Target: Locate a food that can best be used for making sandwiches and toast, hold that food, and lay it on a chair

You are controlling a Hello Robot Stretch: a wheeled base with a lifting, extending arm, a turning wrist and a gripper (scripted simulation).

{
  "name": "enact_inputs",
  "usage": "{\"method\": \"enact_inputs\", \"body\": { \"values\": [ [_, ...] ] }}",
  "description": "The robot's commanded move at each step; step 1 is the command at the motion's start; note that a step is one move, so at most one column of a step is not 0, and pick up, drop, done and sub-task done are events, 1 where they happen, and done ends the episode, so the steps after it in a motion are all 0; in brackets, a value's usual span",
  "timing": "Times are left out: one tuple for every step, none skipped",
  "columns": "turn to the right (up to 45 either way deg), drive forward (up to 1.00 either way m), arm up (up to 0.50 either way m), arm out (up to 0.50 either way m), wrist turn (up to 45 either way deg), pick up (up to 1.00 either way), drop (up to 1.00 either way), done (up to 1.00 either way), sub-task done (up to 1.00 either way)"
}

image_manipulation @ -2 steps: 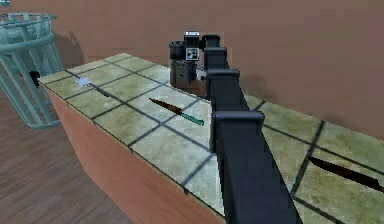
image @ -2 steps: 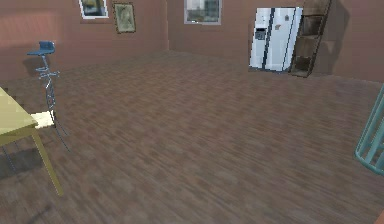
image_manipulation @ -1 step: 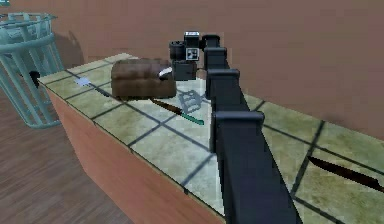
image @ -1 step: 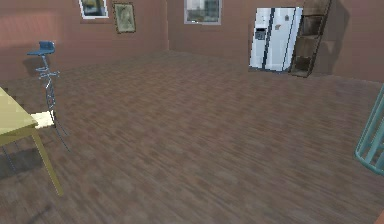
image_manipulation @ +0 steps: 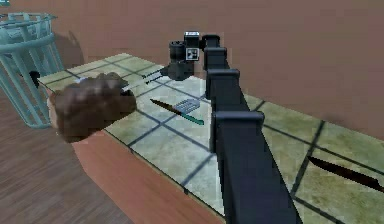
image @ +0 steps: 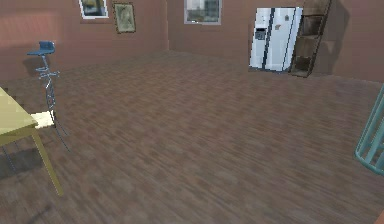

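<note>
In the arm side view a brown, lumpy loaf of bread hangs at the far end of my gripper, out past the near-left edge of the tiled countertop. It looks clear of the surface, so the gripper holds it. The dark arm rises from the bottom edge across the counter. In the forward view a blue stool-like chair stands at the far left. A pale seat shows beside the yellow table.
A flat grey utensil with a green handle lies on the counter near the arm. A see-through bin stands on the floor at the left. The forward view shows open wooden floor, a white fridge and a brown shelf.
</note>
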Motion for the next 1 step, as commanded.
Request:
{"method": "enact_inputs", "body": {
  "values": [
    [0.0,0.0,0.0,0.0,-45.0,0.0,0.0,0.0,0.0]
  ]
}}
